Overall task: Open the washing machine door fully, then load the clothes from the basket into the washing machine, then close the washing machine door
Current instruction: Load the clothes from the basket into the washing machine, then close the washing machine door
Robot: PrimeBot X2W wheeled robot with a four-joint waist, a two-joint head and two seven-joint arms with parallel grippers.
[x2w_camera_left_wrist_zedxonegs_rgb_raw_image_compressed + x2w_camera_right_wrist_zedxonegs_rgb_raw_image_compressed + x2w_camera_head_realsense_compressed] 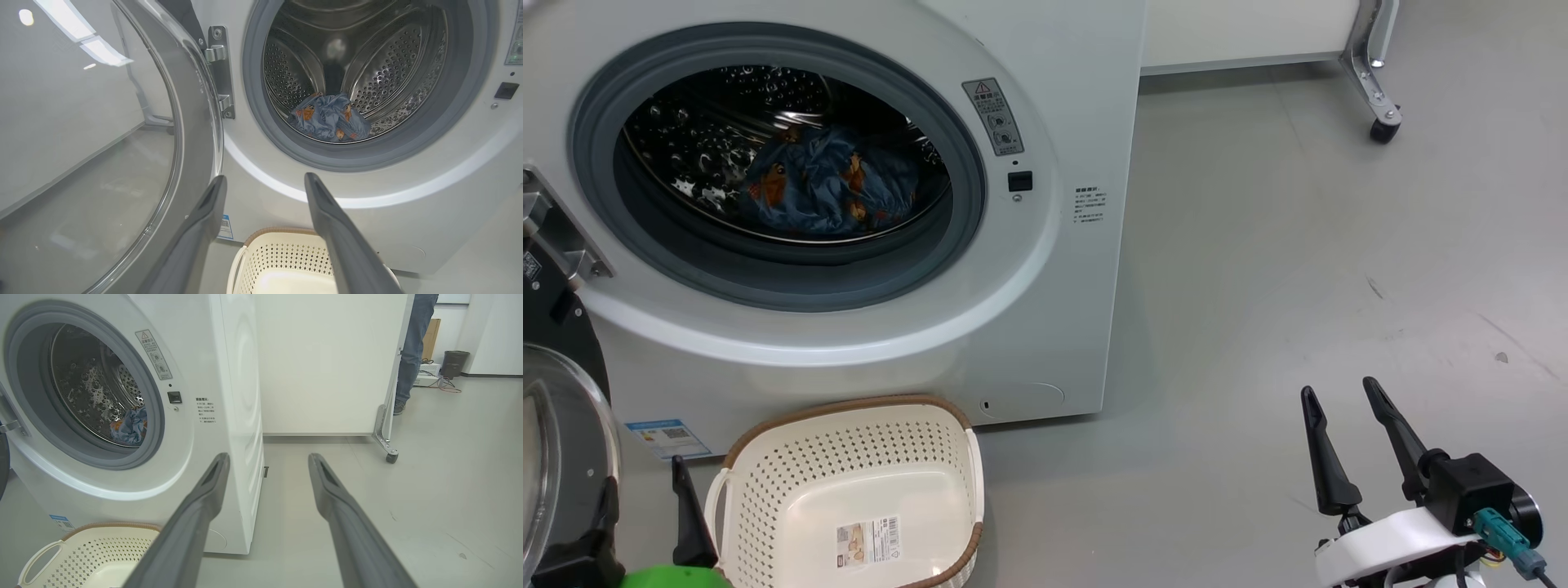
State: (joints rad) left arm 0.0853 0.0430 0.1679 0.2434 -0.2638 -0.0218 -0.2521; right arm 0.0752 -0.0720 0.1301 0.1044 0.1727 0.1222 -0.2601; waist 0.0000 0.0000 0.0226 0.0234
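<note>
The clothes (825, 184), a crumpled blue bundle with orange-brown figures, lie low in the steel drum (703, 139), behind the grey gasket ring (964, 204). The bundle is wider than tall, its long axis running side to side across the round opening. Nothing stands in the mouth of the washing machine (1062, 310). The washing machine door (122, 171) is swung out on its hinge (220, 73) at the left of the opening, its glass bowl bulging toward the basket side. Its rim closes off the space on the robot's left. The basket (792, 482) stands on the floor just before the machine's front, under the opening and near the blue label (668, 437). It is empty and mouth up, with its bottom label showing, and its long axis lies roughly along the machine's front. The left gripper (265, 176) hangs just left of the basket with fingers spread wide and holding nothing. They point up at the drum, and the clothes lie well beyond the tips; the left finger lies close by the door rim. The right gripper (1339, 385), also spread and empty, hovers well to the right over bare grey floor (1258, 245), far from clothes and basket. Past the machine's right edge the floor runs open to a white panel on casters (327, 363), with a person's leg (412, 347) behind it.
</note>
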